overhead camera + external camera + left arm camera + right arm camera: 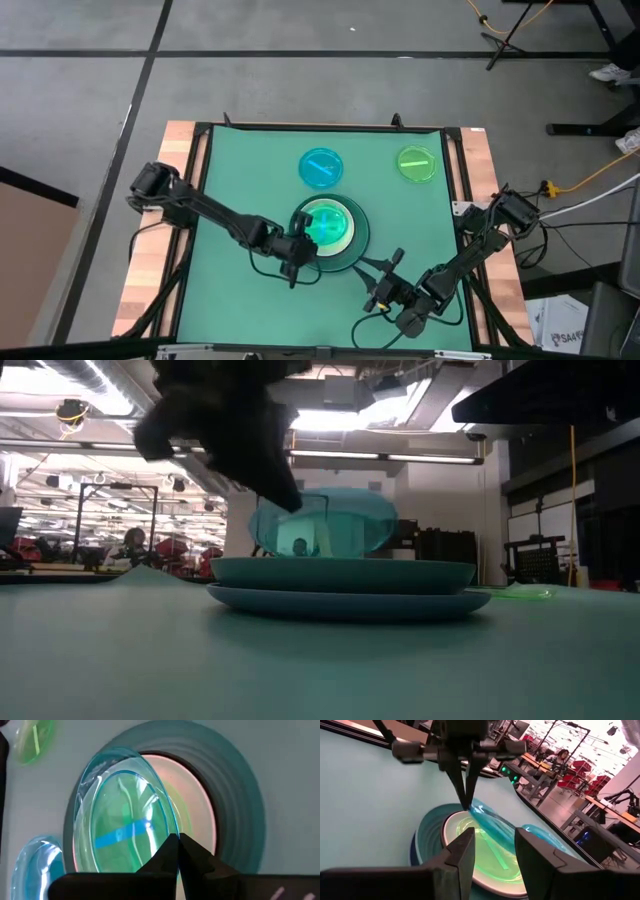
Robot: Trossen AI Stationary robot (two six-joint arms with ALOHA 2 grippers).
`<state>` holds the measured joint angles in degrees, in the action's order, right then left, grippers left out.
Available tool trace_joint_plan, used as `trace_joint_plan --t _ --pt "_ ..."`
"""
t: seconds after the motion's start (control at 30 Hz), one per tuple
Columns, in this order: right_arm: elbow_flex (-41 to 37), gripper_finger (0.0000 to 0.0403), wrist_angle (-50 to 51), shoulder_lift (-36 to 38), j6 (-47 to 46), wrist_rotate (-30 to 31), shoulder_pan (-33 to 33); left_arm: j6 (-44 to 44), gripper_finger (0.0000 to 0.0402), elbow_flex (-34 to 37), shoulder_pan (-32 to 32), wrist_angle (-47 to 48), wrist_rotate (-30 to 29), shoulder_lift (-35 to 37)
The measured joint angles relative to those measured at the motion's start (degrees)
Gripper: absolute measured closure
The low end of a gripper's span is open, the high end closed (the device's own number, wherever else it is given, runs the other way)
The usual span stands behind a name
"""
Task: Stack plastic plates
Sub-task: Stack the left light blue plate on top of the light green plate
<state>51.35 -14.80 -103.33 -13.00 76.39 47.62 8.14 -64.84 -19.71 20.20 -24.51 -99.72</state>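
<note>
A stack of plates (330,232) stands mid-table: a pale blue plate (345,603) under a teal-green one (340,573), then a dark rim and a white plate (470,865) with a bright green small plate (492,855) in it. My left gripper (178,845) is shut on a translucent cyan small plate (125,820), tilted steeply over the stack. My right gripper (495,852) hovers open just near and right of the stack (385,282). Another cyan plate (321,167) and a green plate (417,164) lie flat farther back. My left gripper pinches the cyan plate's rim (470,809) on its left, near side between the two fingertips (465,790). The fingers come from above, pointing down. The held edge is raised and the plate slants down over the stack; its low edge is hidden behind the teal-green plate's rim (300,565).
A green mat (230,180) covers the table inside a dark frame, with wooden strips (160,230) at both sides. Bare mat lies left and near the stack. The room beyond holds benches, stands and a seated person (560,756).
</note>
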Motion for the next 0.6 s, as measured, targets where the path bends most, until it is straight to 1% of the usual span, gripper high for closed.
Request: trace_joint_plan --t 0.2,0.37,0.43,0.6 --pt "0.0 0.0268 0.9 0.0 -0.2 0.0 0.0 0.9 0.0401 0.0 1.7 -0.7 0.0 -4.0" --pt "0.0 0.0268 1.8 0.0 -1.5 -0.1 0.0 1.5 0.04 0.0 2.2 -2.2 -0.1 -5.0" --pt "0.0 0.0268 2.1 0.0 -1.6 -0.3 -0.2 1.6 0.0389 0.0 2.2 -2.8 -0.1 -5.0" --pt "0.0 0.0268 3.6 0.0 -3.3 -1.7 -0.9 1.5 0.0334 0.0 2.1 -3.1 0.2 -5.0"
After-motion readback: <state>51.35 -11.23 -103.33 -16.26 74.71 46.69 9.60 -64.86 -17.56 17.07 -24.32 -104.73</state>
